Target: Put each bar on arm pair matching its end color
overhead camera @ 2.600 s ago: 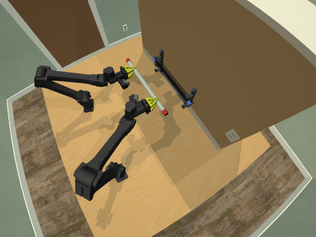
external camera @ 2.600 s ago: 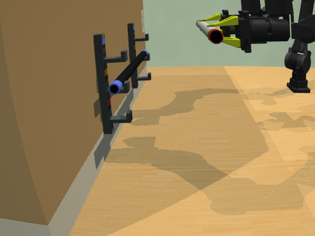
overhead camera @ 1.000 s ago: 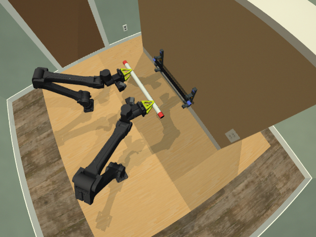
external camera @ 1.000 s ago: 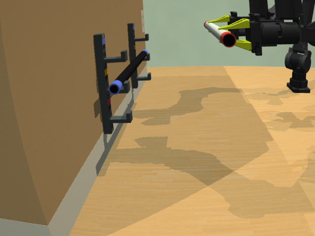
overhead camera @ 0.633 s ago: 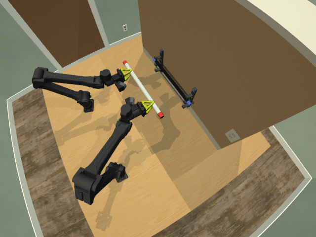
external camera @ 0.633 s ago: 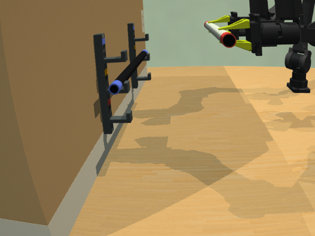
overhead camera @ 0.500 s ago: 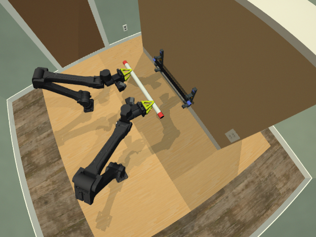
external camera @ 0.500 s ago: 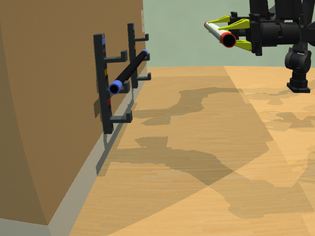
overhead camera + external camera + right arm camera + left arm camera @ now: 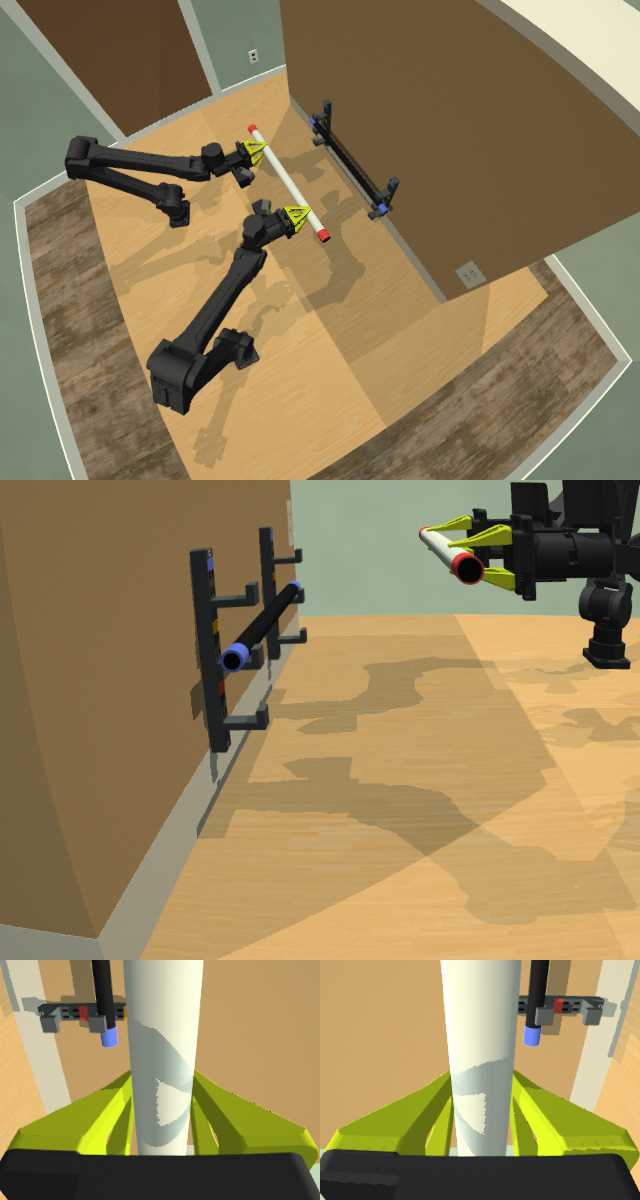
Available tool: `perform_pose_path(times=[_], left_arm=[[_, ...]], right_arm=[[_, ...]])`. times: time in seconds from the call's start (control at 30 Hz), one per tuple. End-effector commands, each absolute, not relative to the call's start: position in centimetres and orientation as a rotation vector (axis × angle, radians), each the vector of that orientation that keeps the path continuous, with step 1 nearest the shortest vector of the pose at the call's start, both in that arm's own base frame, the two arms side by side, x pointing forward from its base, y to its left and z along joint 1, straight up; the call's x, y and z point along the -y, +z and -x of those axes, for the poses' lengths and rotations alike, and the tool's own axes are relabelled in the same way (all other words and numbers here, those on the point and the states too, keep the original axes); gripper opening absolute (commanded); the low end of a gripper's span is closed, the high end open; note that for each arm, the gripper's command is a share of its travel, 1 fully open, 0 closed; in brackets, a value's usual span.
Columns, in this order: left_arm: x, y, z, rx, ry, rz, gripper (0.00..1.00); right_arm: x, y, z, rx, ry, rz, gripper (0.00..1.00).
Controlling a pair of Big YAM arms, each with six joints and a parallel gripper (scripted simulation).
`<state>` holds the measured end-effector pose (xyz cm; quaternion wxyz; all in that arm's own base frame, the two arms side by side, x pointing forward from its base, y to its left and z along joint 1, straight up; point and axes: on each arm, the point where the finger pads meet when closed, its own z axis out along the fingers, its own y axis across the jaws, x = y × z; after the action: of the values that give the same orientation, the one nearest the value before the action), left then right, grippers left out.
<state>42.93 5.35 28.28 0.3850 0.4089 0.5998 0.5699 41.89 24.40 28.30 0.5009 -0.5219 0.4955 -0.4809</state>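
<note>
The left gripper (image 9: pixel 264 148) (image 9: pixel 450 558) (image 9: pixel 482 1080) was closed around the white bar (image 9: pixel 286 179) (image 9: pixel 442 547) (image 9: pixel 482 1020) (image 9: pixel 165 990), pinching it near one red end. The right gripper (image 9: pixel 309 210) (image 9: pixel 428 539) (image 9: pixel 162 1080) pinched the same bar near its other red end. Between them they held it off the rack (image 9: pixel 392 188) (image 9: pixel 199 583) (image 9: pixel 572 1000) (image 9: pixel 70 1006), in the air over the table (image 9: pixel 330 382) (image 9: pixel 336 893), roughly level and well apart from the wall (image 9: pixel 413 129) (image 9: pixel 129 635). Farther out, the black bar (image 9: pixel 351 160) (image 9: pixel 266 619) (image 9: pixel 538 985) (image 9: pixel 103 990), blue at both ends, lay across the middle pair of rack arms, under the orange label (image 9: pixel 216 626). The blue label (image 9: pixel 210 563) marked the top pair, the red label (image 9: pixel 222 687) the lowest. Neither bar was on its matching pair.

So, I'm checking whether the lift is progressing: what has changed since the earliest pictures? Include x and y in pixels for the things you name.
The white bar with red ends (image 9: pixel 286 178) (image 9: pixel 442 547) (image 9: pixel 482 1035) (image 9: pixel 162 1000) moved back, away from the dark wall rack (image 9: pixel 392 191) (image 9: pixel 200 609) (image 9: pixel 597 1001) (image 9: pixel 70 1007), with both grippers (image 9: pixel 262 149) (image 9: pixel 308 211) (image 9: pixel 430 539) (image 9: pixel 450 558) (image 9: pixel 482 1077) (image 9: pixel 162 1077) holding it. Nothing was newly gripped or released. The black bar with blue ends (image 9: pixel 351 160) (image 9: pixel 268 614) (image 9: pixel 537 990) (image 9: pixel 103 990) stayed on the rack's middle arms.
</note>
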Motion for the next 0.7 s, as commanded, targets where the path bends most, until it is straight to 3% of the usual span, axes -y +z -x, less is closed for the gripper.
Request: perform_pose_path(times=[0.0,0.67], left_arm=[[-5.8,30.8,-43.3,-1.477,1.502,-0.979,0.0],[-6.0,27.0,-43.8,-1.477,1.502,-0.979,0.0]], right_arm=[[-24.0,32.0,-42.4,-1.175,-1.187,1.152,0.0],[-24.1,28.1,-42.8,-1.175,-1.187,1.152,0.0]])
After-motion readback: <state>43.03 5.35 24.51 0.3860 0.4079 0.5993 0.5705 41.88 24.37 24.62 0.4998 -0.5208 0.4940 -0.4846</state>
